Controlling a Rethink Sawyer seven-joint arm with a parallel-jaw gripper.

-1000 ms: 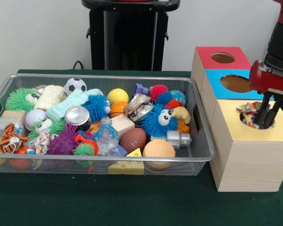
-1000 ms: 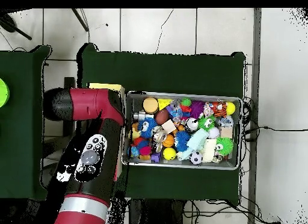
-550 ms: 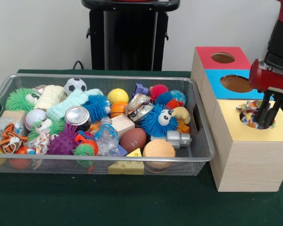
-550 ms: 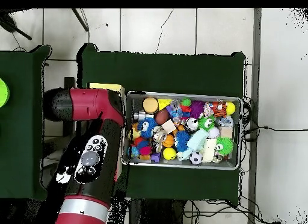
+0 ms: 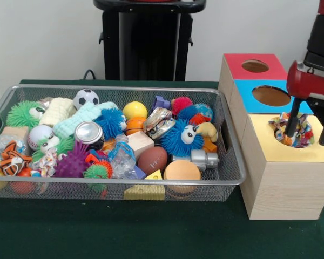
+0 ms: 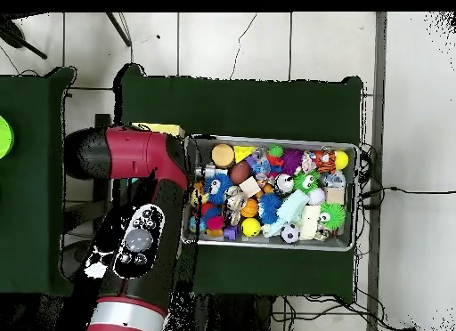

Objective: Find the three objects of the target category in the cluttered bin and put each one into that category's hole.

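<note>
While the gripper [image 5: 311, 127] hangs over the yellow-topped box [image 5: 283, 178], its two dark fingers [image 5: 292, 120] stand spread apart with nothing between them. Directly under and between them a colourful scrap of patterned cloth [image 5: 295, 131] sits bunched in the yellow box's round hole, part of it above the rim and not yet dropped through. Behind the gripper are a blue-topped box [image 5: 270, 96] and a red-topped box [image 5: 254, 66], each with its own hole. Well off to the gripper's side sits a wire bin [image 5: 227, 167] on a green table [image 5: 151, 232], packed with toys: a fuzzy blue creature with big eyes [image 5: 182, 137], a small brown football [image 5: 152, 160], a soccer ball [image 5: 86, 99], a baseball [image 5: 39, 135], a silver can [image 5: 88, 134], a striped tiger toy [image 5: 12, 156] and a spiky purple ball [image 5: 74, 162]. In the overhead view the red arm [image 6: 134, 225] covers the boxes, so the hole cannot be checked from there.

To my eye the drop is nearly done. A good finish would be a straight lift with the fingers kept wide, so neither one snags the cloth and drags it back out. If the cloth stays perched on the rim, a gentle push downward should settle it before the arm returns to the bin.
</note>
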